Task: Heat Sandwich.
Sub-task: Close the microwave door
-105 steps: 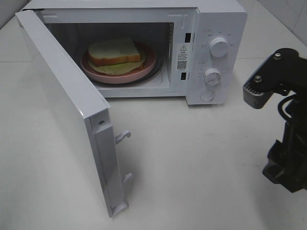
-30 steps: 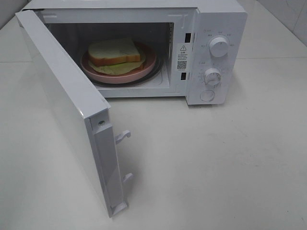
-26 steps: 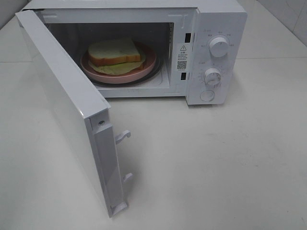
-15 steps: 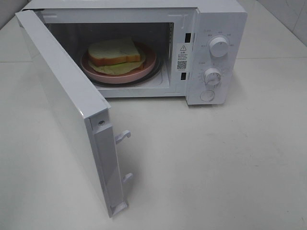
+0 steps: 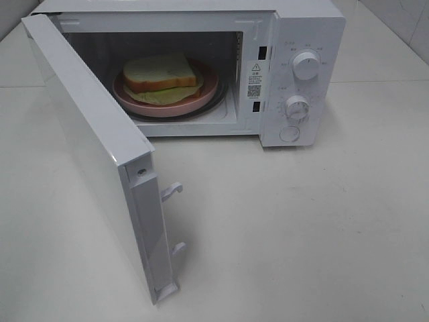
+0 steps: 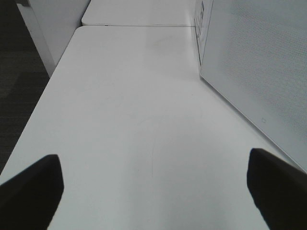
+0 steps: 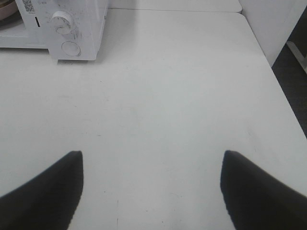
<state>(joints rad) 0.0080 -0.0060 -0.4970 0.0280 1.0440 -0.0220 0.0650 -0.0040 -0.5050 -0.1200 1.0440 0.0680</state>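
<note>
The sandwich (image 5: 161,72), pale bread with yellowish-green filling, lies on a round pink plate (image 5: 204,94) inside the white microwave (image 5: 305,27). The microwave door (image 5: 94,144) stands wide open, swung out to the front left. Neither arm shows in the exterior high view. My left gripper (image 6: 153,191) is open and empty over the bare table beside the door's outer face (image 6: 259,72). My right gripper (image 7: 151,191) is open and empty over the table, to the right of the microwave's knob panel (image 7: 67,28).
Two dials (image 5: 306,66) and a round button (image 5: 289,133) sit on the microwave's right panel. Door latch hooks (image 5: 171,191) stick out from the door's edge. The table's left edge (image 6: 29,120) and right edge (image 7: 283,91) drop to dark floor.
The right arm, seen at the right edge 3.5 s ago, has left the exterior high view. Nothing has moved over the last second.
</note>
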